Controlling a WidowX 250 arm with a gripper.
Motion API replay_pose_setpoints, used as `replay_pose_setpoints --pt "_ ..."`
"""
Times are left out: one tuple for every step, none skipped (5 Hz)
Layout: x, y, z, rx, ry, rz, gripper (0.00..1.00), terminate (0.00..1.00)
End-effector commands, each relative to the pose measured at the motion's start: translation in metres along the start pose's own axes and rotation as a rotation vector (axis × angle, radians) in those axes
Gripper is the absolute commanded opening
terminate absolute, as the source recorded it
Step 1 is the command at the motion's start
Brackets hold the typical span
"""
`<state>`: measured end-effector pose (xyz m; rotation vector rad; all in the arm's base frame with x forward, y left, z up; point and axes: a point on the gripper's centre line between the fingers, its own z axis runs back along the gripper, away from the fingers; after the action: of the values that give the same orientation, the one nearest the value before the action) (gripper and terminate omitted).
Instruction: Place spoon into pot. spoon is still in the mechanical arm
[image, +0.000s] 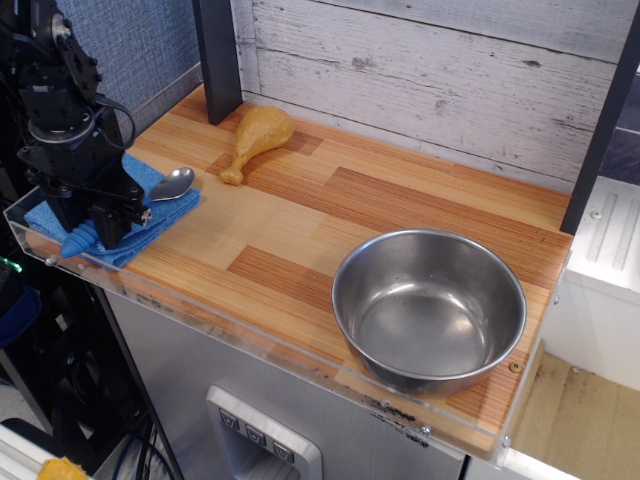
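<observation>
The mechanical arm (62, 110) is positioned at the left end of the wooden worktop (330, 215), with its black gripper (100, 222) pointed downward over the folded blue cloth (135, 215). The fingers (112, 222) are seen lowered onto the cloth at the handle end of the spoon (170, 185); whether they are clenched on the handle or released cannot be told, because the handle is hidden behind the gripper body and merges with the blue of the cloth. Only the silver bowl of the spoon is shown clearly: it projects to the right of the gripper and lies on the upper right part of the cloth, near the cloth's edge. The pot (429, 309) is placed upright at the right front of the worktop, close to the front edge and well apart from the spoon and the gripper; its interior is seen to contain nothing. A yellow toy drumstick (255, 138) is laid at the rear of the worktop, beside the dark upright post (217, 58) and near the cloth, with its narrow end directed toward the spoon.
</observation>
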<state>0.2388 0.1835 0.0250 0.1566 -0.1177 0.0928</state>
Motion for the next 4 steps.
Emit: replay_pose_setpoints --pt "0.004 0.006 0.019 -0.008 -0.036 0.012 0.0 0.0" --pt "0.012 0.008 0.055 -0.093 -0.083 0.033 0.0 0.0" --pt "0.02 0.007 0.09 -0.17 -0.117 0.049 0.0 0.0" --pt "0.025 -0.006 0.104 -0.181 -0.11 0.048 0.0 0.0"
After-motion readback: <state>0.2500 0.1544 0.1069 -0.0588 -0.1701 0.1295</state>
